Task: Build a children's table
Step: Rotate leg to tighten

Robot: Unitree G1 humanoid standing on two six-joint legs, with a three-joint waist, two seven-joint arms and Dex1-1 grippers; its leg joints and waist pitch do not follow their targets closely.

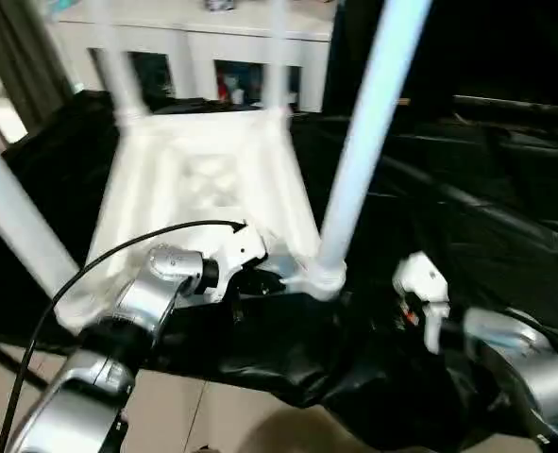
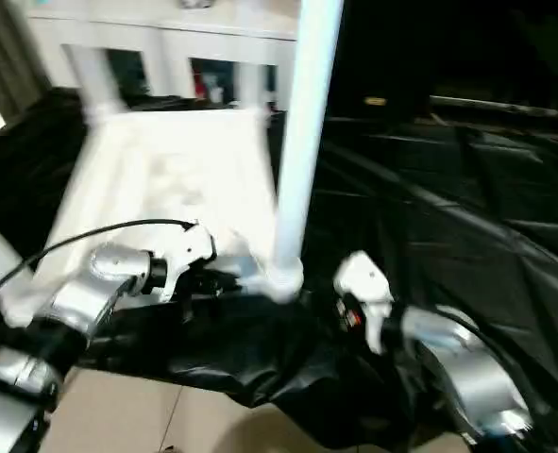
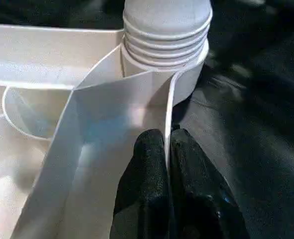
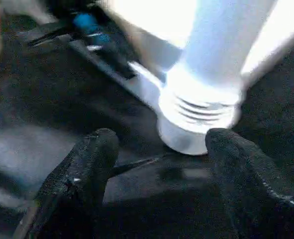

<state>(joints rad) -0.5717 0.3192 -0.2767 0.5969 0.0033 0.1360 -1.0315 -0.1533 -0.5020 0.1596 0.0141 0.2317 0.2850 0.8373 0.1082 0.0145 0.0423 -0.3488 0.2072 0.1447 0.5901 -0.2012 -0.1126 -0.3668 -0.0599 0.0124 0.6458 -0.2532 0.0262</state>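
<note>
Your children's table (image 1: 208, 179) lay upside down on the black sheet (image 1: 486, 236), and you could count four legs (image 1: 368, 142) standing in its corner sockets, so assembly looked nearly finished. Your left claw (image 3: 166, 164) was pinched shut on the top's thin rim beside the near leg. Your right claw (image 4: 159, 164) hung partly open, empty, just short of that leg's socket (image 4: 199, 124); a seating check probably remained.

The table top (image 1: 203, 179) lies upside down left of centre on the sheet (image 1: 505, 236), four legs (image 1: 368, 132) rising from its corners. The cabinet (image 1: 203, 47) stands behind it, along the frame's upper edge.
</note>
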